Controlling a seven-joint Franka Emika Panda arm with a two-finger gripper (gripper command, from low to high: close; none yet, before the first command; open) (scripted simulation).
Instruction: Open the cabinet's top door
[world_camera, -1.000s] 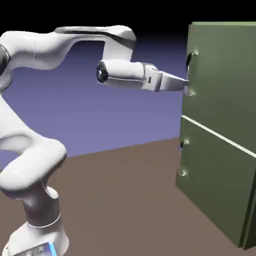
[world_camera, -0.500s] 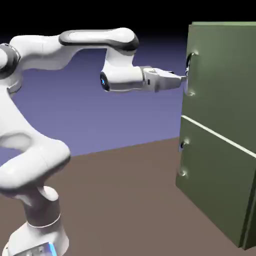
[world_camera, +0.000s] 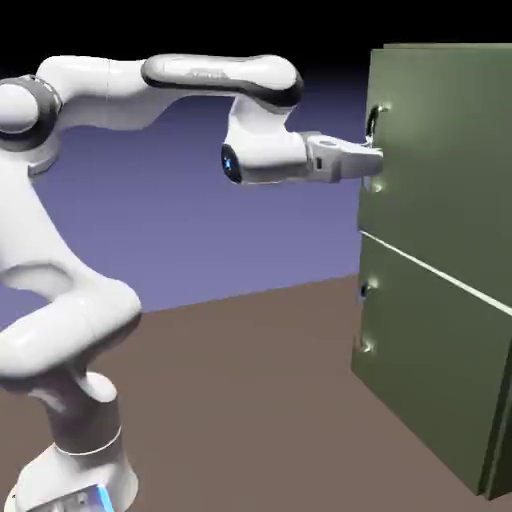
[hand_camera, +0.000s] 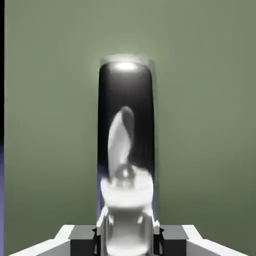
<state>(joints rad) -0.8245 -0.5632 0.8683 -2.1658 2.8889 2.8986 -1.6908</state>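
At the top door's (world_camera: 450, 160) handle (hand_camera: 126, 120), the arm (world_camera: 200, 75) stretched out, level pincer (hand_camera: 127, 237) clamped on the bar.

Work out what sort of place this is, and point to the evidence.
Most likely a simulated robot test scene, not a real room: a white robot arm faces a lone olive-green cabinet, and behind them is only a plain blue-violet backdrop fading to black.
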